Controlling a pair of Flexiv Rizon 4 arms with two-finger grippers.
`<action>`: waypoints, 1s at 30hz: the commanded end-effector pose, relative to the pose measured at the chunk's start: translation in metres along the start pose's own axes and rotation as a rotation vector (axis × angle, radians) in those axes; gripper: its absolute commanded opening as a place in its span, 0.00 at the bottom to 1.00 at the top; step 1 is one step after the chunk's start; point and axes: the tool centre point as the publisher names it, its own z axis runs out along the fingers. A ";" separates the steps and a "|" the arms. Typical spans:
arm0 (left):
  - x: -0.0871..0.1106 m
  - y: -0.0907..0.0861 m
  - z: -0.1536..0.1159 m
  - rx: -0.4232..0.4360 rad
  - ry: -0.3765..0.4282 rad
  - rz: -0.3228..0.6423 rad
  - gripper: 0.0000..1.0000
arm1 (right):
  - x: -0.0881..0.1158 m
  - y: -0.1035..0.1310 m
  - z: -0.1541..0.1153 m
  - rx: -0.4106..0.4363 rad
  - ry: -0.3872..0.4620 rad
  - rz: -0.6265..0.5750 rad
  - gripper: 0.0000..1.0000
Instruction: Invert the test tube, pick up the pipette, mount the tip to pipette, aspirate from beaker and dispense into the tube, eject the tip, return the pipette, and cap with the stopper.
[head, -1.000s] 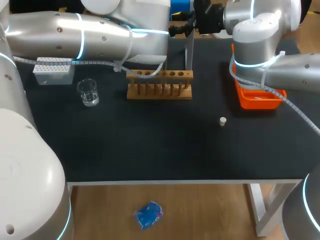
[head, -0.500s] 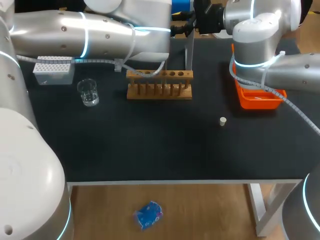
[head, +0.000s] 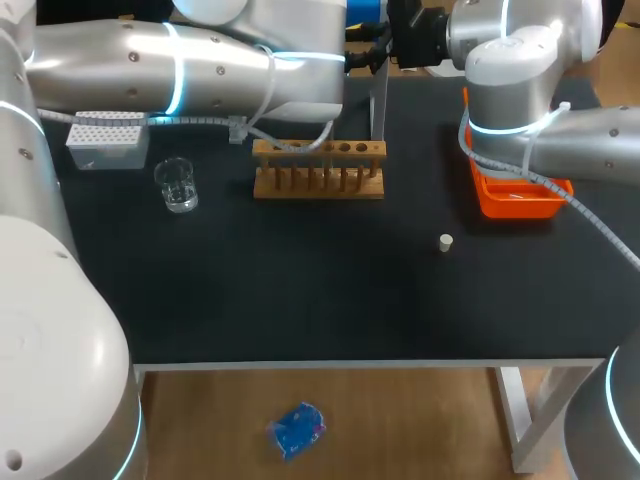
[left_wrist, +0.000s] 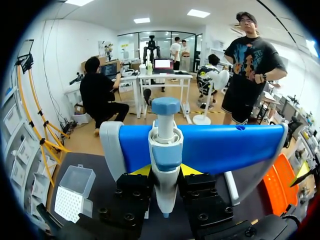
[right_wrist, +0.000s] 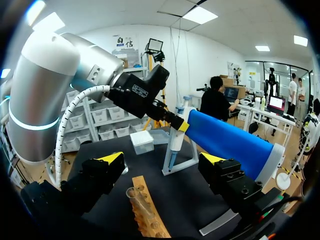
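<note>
Left wrist view: pipette (left_wrist: 165, 150) held at its stand (left_wrist: 225, 147), release judged to be the step in hand.

Nearest, the left gripper (left_wrist: 165, 172) is seen closed on the pipette's body, a yellow tip flush against each side; the pipette hangs upright on the blue bar of the stand, at the table's back edge; it should be left hanging on the bar, and the gripper opened, then drawn back, so that the stand is not dragged along; the plunger is best left untouched; the tip box (left_wrist: 70, 195) lies beside, towards the table's left end, and need not be approached; the right gripper (right_wrist: 162, 162) is spread wide and empty over the rack (right_wrist: 145, 210), well apart.
</note>
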 end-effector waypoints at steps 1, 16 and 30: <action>0.002 0.002 0.003 -0.010 -0.001 0.001 0.03 | 0.000 0.000 -0.001 0.002 0.002 0.001 1.00; 0.003 0.004 0.002 -0.012 0.002 0.003 1.00 | 0.000 0.000 -0.001 0.002 0.002 0.001 1.00; 0.005 0.008 -0.012 0.011 0.014 -0.012 1.00 | 0.000 0.000 -0.001 0.002 0.002 0.001 1.00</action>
